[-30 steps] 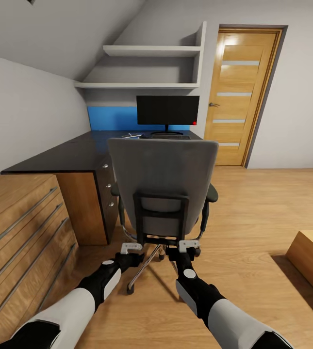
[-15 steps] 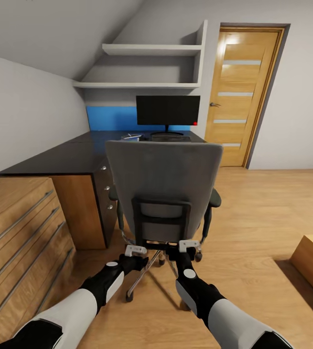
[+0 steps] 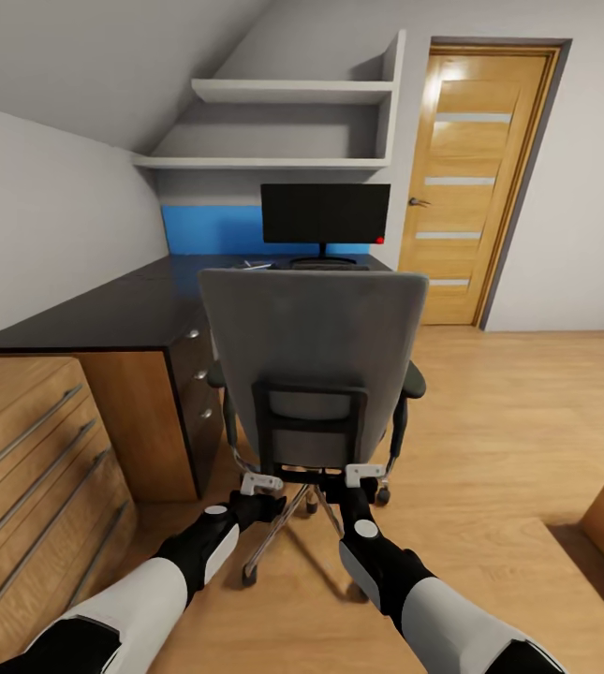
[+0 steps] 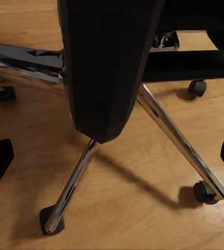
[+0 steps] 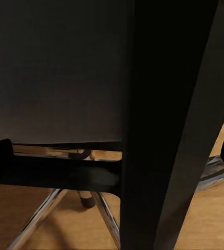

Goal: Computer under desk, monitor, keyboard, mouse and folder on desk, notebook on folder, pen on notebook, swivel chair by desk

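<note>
Head view: swivel chair [image 3: 313,351] is seen from behind, backrest toward the robot, pulled up just beside the table [image 3: 114,314], monitor [image 3: 325,214] standing on the table behind it. Left pincer [image 3: 261,484] and right pincer [image 3: 364,473] are held against the chair's lower back frame; grip state cannot be told

Left wrist view: chair's metal star base [image 4: 179,140] and castors on the wood floor [image 4: 122,208]

Right wrist view: dark chair frame [image 5: 164,125] is seen up close

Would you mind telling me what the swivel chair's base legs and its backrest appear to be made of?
The swivel chair base legs look like polished chrome-like metal, given their bright mirror-like reflections. The backrest seems to be matte grey fabric padding on a black frame, possibly plastic.
</note>
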Tool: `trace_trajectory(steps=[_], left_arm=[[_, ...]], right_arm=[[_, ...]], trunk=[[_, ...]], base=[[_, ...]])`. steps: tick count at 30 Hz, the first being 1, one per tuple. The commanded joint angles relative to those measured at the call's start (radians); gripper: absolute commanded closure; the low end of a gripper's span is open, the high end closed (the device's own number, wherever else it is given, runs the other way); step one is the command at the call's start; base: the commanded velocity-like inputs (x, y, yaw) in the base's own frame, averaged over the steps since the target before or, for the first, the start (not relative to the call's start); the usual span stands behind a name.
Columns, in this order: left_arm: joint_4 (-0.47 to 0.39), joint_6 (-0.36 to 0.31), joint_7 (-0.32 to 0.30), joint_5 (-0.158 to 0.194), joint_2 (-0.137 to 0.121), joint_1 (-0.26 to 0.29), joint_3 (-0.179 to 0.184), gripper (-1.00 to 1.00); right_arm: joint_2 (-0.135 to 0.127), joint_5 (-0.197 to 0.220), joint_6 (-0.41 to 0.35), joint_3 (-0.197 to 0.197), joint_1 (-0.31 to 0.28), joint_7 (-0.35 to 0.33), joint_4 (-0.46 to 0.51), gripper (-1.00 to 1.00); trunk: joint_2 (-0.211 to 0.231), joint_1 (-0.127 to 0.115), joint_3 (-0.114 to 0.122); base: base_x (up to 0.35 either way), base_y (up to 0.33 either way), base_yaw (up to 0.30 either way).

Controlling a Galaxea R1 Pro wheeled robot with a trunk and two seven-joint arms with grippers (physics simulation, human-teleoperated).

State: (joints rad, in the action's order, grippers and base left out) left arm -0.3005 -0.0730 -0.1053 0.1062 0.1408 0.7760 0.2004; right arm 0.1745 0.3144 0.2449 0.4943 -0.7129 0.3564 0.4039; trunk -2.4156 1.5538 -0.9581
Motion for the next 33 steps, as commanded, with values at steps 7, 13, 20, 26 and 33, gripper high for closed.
trace_trajectory(steps=[7, 13, 20, 26, 33], left_arm=[[-0.002, -0.005, -0.001, 0.01, -0.004, 0.0, 0.004, -1.0], [-0.002, -0.005, -0.001, 0.01, -0.004, 0.0, 0.004, -1.0], [-0.002, -0.005, 0.0, 0.01, -0.004, 0.0, 0.004, -1.0], [-0.002, -0.005, -0.001, 0.01, -0.004, 0.0, 0.004, -1.0], [-0.002, -0.005, -0.001, 0.01, -0.006, 0.0, 0.004, -1.0]], right_arm=[[0.0, 0.003, 0.007, 0.007, -0.002, 0.006, 0.0, -1.0], [0.0, 0.003, 0.008, 0.006, -0.002, 0.006, 0.0, -1.0], [0.0, 0.003, 0.008, 0.006, -0.002, 0.006, 0.001, -1.0], [0.0, 0.003, 0.008, 0.006, -0.002, 0.005, 0.002, -1.0], [0.0, 0.003, 0.008, 0.006, -0.002, 0.006, 0.002, -1.0]], trunk=[[0.0, 0.0, -0.001], [0.0, 0.0, -0.001], [0.0, 0.0, -0.001], [0.0, 0.0, -0.001], [0.0, 0.0, -0.001]], base=[[0.274, 0.0, 0.0], [0.317, -0.007, 0.0], [0.32, -0.101, 0.0], [0.32, -0.124, 0.0], [0.321, -0.135, 0.0]])
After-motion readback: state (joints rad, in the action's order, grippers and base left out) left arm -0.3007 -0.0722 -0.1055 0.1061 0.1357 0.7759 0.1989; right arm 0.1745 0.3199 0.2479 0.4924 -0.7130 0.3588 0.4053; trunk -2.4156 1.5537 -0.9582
